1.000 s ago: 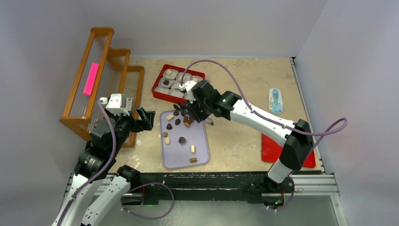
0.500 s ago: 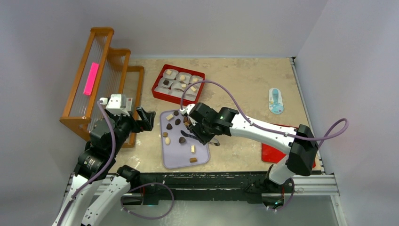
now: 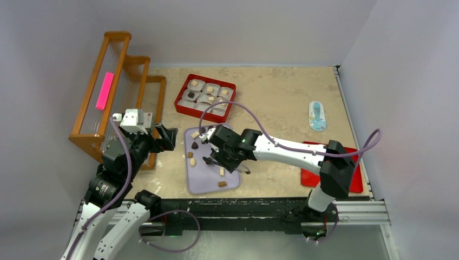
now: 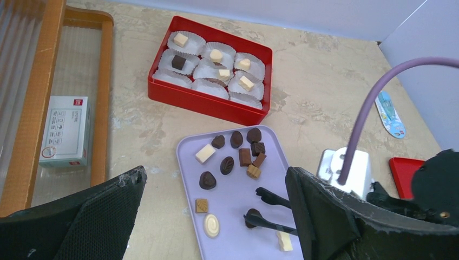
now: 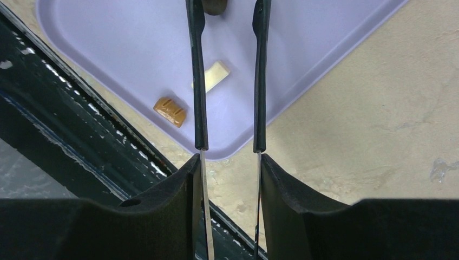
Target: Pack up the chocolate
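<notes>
The chocolate [image 4: 227, 165] on the tray [image 4: 233, 196], 6 o'clock from the red box [image 4: 208, 106], looks light and slippy, so nip its sides softly with the black tongs [image 5: 198, 81] the right pincer [image 5: 230, 162] grips; left pincer [image 3: 168, 136] gapes empty

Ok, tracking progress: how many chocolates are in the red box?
6: three chocolates in the red box's far row, three in its middle row. Near cups look empty.

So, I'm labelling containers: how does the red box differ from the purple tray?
The red box is deep-walled, the purple tray shallow. The box's chocolates sit singly in white paper cups; the tray's lie loose. The box holds mostly cream pieces, the tray mostly brown. Both rest on the table.
</notes>
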Robot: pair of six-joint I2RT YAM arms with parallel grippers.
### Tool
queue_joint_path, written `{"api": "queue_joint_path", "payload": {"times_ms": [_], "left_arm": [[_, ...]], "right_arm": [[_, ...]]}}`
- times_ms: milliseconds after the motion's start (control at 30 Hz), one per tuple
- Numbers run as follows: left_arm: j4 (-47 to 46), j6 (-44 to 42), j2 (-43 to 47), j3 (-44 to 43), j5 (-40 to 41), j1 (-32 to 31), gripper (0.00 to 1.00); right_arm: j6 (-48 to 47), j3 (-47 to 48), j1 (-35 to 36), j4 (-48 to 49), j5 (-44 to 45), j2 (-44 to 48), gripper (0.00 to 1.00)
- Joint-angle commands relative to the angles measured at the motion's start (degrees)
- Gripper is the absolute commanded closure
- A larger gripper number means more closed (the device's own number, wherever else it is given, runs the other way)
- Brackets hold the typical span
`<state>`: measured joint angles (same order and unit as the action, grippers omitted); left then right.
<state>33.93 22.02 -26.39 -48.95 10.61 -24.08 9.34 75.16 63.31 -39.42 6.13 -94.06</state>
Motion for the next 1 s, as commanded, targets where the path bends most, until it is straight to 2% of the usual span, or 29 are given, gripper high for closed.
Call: {"api": "queue_joint_path", "payload": {"times_ms": [0, 433, 633, 967], "left_arm": [[-1.85, 0.48, -0.06, -0.16, 0.38, -0.18, 0.0], [-1.94, 0.5, 0.61, -0.1, 0.11, -0.18, 0.0], [-2.15, 0.48, 1.48, -0.01, 0.02, -0.14, 0.0], [-2.03, 0.48, 1.21, -0.08, 0.02, -0.15, 0.0]], "right_arm": [[-1.48, 2.32, 0.57, 0.31, 1.12, -1.09, 0.55], [-2.21, 5.53, 1.45, -1.38, -1.53, -2.83, 0.56], [-0.61, 6.54, 1.47, -4.18, 0.34, -3.41, 0.54], [0.02, 4.25, 1.81, -4.24, -0.35, -2.71, 0.53]]}}
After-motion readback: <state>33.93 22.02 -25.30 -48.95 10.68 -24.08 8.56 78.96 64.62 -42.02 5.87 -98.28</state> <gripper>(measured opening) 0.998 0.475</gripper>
